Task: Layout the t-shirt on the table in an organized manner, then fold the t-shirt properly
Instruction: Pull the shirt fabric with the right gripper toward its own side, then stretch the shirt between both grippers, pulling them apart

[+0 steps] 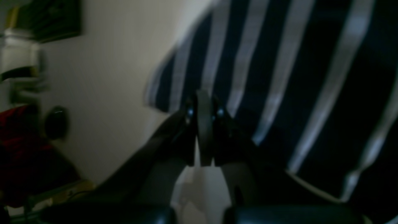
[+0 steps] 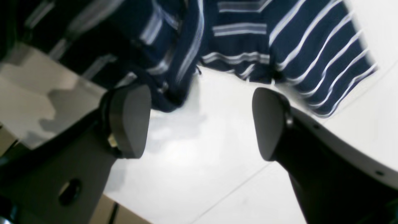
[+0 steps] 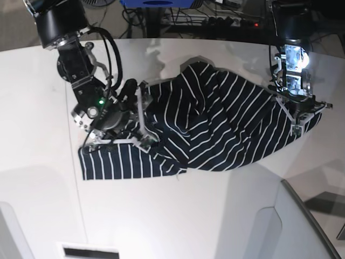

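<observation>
The dark navy t-shirt (image 3: 215, 129) with thin white stripes lies bunched across the middle of the white table (image 3: 161, 216). One striped part lies flat at the front left, and the shirt's right side stretches to my left gripper (image 3: 295, 116). The left wrist view shows that gripper (image 1: 203, 102) with jaws pressed together at the edge of the striped t-shirt (image 1: 295, 77). My right gripper (image 3: 144, 116) hovers over the shirt's left part. In the right wrist view the right gripper (image 2: 199, 123) stands open with only bare table (image 2: 199, 161) between its fingers and the t-shirt (image 2: 248, 37) just beyond the tips.
A thin dark seam (image 2: 230, 189) crosses the table near my right gripper. The table's curved back edge (image 3: 161, 40) borders cables and a blue object (image 3: 156, 2). A grey-white curved panel (image 3: 280, 226) sits at the front right.
</observation>
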You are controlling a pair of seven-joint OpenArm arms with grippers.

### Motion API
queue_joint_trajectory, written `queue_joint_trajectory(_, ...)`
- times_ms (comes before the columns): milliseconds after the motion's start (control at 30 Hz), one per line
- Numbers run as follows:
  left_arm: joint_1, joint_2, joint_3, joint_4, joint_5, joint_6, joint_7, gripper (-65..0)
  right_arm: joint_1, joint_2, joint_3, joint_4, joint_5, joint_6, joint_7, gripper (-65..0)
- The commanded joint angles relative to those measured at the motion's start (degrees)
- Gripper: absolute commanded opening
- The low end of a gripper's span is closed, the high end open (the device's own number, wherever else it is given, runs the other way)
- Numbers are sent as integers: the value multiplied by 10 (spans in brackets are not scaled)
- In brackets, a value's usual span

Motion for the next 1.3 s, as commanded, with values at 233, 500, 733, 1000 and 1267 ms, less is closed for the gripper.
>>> queue_joint_trajectory(233, 4, 0, 2, 33, 5, 3, -10, -650, -17, -9, 1, -42, 5, 1, 31, -182)
queue_joint_trajectory(500, 7, 1, 0, 29, 4, 3, -9, -650, -1, -23, 5, -142, 5, 1, 95, -182)
queue_joint_trajectory(733, 16, -2, -1, 28, 3, 3, -9, -650, 18, -1, 5, -173, 74, 1, 96, -320)
queue_joint_trajectory(1000, 16, -1, -1, 28, 3, 3, -9, -650, -4, 37, 29, -132, 136, 0, 44, -644)
queue_joint_trajectory(1267, 26, 2, 4, 34, 7, 3, -11, -650, -86, 64, 137, 74, 136, 0, -72, -648)
